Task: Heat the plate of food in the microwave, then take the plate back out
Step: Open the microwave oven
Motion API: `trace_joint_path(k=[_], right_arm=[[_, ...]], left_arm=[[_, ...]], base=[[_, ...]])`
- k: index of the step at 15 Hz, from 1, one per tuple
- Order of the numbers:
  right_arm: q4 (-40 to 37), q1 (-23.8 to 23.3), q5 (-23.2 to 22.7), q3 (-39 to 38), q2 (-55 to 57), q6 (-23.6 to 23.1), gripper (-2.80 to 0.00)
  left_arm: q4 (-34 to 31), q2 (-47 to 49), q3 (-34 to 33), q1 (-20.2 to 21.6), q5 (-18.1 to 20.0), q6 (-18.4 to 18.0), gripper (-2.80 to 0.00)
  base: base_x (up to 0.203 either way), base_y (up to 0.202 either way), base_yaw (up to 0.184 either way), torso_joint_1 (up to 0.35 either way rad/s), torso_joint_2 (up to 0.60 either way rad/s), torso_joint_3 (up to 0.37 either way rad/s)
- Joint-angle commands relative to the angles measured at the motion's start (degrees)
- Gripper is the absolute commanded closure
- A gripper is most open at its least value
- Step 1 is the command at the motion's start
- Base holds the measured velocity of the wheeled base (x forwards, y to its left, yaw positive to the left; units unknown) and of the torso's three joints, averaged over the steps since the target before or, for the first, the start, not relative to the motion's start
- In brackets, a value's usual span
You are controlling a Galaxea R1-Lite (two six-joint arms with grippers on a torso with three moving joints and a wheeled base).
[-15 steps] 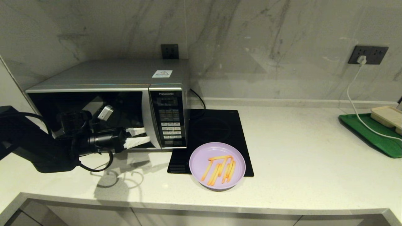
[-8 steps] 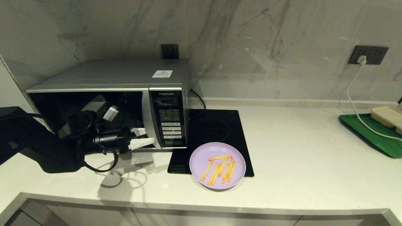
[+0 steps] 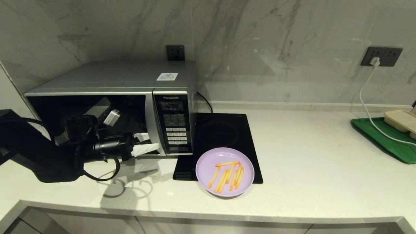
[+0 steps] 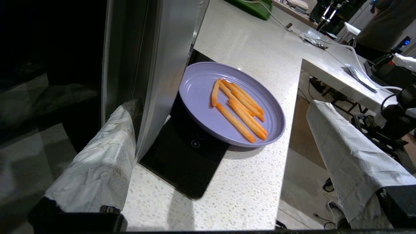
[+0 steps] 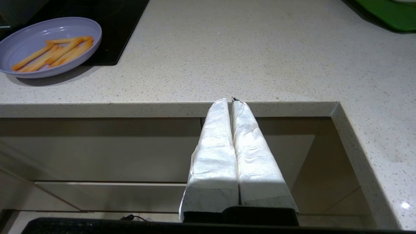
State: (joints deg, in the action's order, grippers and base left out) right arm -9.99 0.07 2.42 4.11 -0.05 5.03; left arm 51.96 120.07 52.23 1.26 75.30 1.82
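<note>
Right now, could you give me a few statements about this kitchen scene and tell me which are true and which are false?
1. The purple plate of fries sits inside the microwave. False: it rests on the counter, partly over the black induction cooktop.
2. The left pincer is open at the microwave door's handle strip. True.
3. The right pincer is holding the plate. False: it is shut on nothing, below the counter's front edge.
4. A green tray lies at the counter's far right. True.
5. The microwave door is wide open. False: it looks closed.
</note>
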Motion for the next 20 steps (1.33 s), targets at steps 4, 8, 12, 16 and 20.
trace_joint_path(k=[4,8,12,16,20], right_arm=[[0.0,0.0,0.0,0.0,0.0,0.0,0.0],[-0.1,0.0,0.0,0.0,0.0,0.1,0.0],[0.0,0.0,0.0,0.0,0.0,0.1,0.0],[0.0,0.0,0.0,0.0,0.0,0.1,0.0],[0.0,0.0,0.0,0.0,0.0,0.0,0.0]], left_arm=[[0.2,-5.5,-8.8,-0.6,1.0,-0.9,-2.8],[0.2,-5.2,-9.0,-0.5,0.9,-2.1,-2.8],[0.2,-5.4,-9.5,1.0,0.9,-2.3,-2.8],[0.5,-10.6,-14.0,8.4,0.6,-4.2,-2.8],[0.7,-20.7,-23.7,16.2,0.5,-7.4,-2.8]], base=[[0.0,0.0,0.0,0.0,0.0,0.0],[0.0,0.0,0.0,0.0,0.0,0.0],[0.0,0.0,0.0,0.0,0.0,0.0],[0.0,0.0,0.0,0.0,0.0,0.0],[0.0,0.0,0.0,0.0,0.0,0.0]])
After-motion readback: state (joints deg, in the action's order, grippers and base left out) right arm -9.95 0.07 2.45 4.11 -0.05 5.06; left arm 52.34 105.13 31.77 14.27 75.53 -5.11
